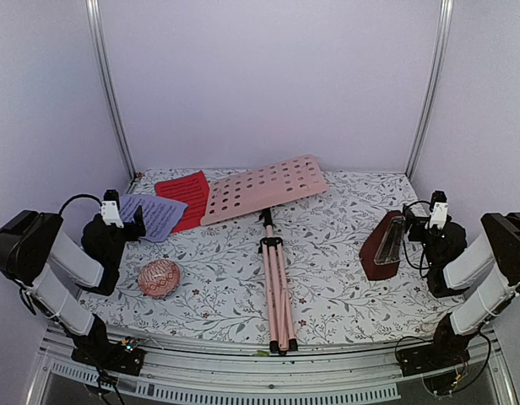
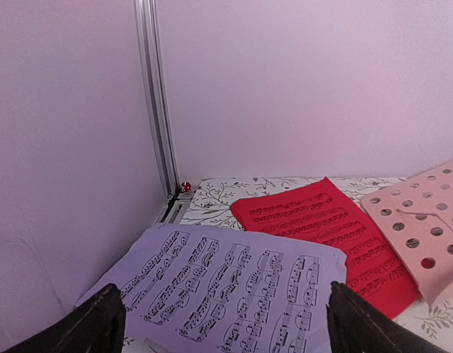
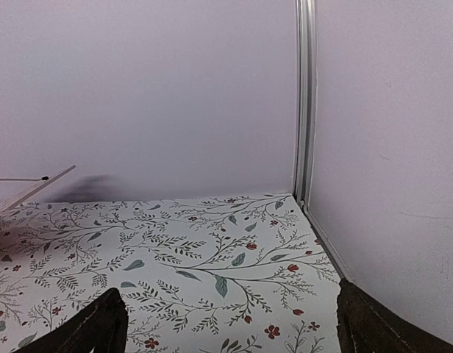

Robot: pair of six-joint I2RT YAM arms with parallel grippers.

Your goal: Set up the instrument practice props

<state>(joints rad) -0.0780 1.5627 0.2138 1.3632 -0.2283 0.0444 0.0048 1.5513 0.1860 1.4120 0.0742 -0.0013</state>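
Nothing set up yet — pink music stand (image 1: 275,278) lies folded flat mid-table, lavender sheet (image 1: 156,216) and red sheet (image 1: 185,196) loose back-left, metronome (image 1: 383,246) at right — my left gripper (image 1: 133,224) and right gripper (image 1: 409,226) both gape empty.

My table (image 1: 344,278), covered in a floral print, carries five things. The pink stand (image 1: 277,287) lies down the middle, legs folded toward me, its holed desk (image 1: 264,187) at the far end. The red page (image 1: 182,192) lies far left, its right edge under the desk, and the lavender page (image 1: 157,218) lies just beside it. A patterned pink ball (image 1: 159,278) rests front left, and the metronome (image 1: 380,253) sits at right.
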